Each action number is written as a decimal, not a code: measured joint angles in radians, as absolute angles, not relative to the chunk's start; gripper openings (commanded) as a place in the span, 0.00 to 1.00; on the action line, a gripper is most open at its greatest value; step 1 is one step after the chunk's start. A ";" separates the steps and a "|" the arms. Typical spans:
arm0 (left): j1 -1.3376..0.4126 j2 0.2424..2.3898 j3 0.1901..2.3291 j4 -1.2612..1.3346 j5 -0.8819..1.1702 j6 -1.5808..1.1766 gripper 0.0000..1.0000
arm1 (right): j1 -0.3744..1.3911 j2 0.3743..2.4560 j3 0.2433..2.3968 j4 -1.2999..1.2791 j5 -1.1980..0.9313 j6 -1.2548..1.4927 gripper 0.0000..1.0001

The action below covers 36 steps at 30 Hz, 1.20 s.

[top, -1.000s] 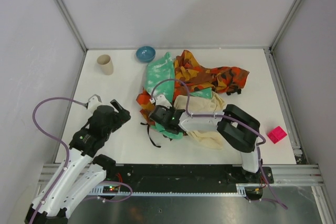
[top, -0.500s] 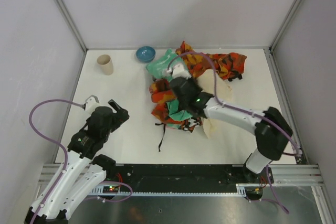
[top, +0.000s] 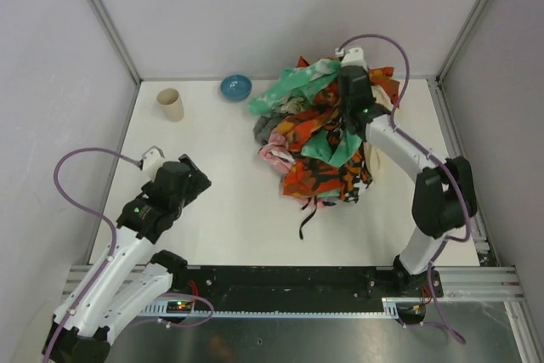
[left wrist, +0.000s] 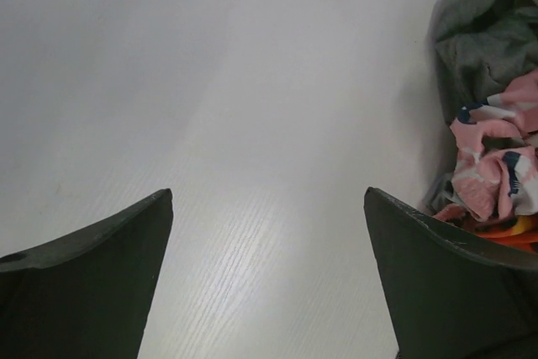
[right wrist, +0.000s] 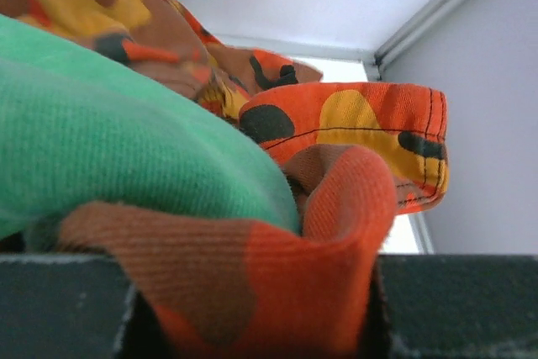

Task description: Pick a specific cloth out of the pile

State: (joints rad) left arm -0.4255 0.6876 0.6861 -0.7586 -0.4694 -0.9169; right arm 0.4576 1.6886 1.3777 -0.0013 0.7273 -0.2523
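pile (top: 319,146) heaped far-right | grey cloth (top: 269,129) at its left edge | left arm (top: 127,235) apart

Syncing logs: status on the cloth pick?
Left gripper open over table. Right gripper shut on pile. Grey cloth exposed, ungrasped, pink floral cloth against it.

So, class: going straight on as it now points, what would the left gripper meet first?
Probably bare table: the open left gripper faces white tabletop in its wrist view. The grey cloth and pink floral cloth sit right of that line, though depth is unclear.
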 measured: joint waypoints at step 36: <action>-0.428 0.741 0.715 -0.672 -0.350 -0.890 1.00 | 0.074 1.945 1.684 -0.704 0.435 0.246 0.79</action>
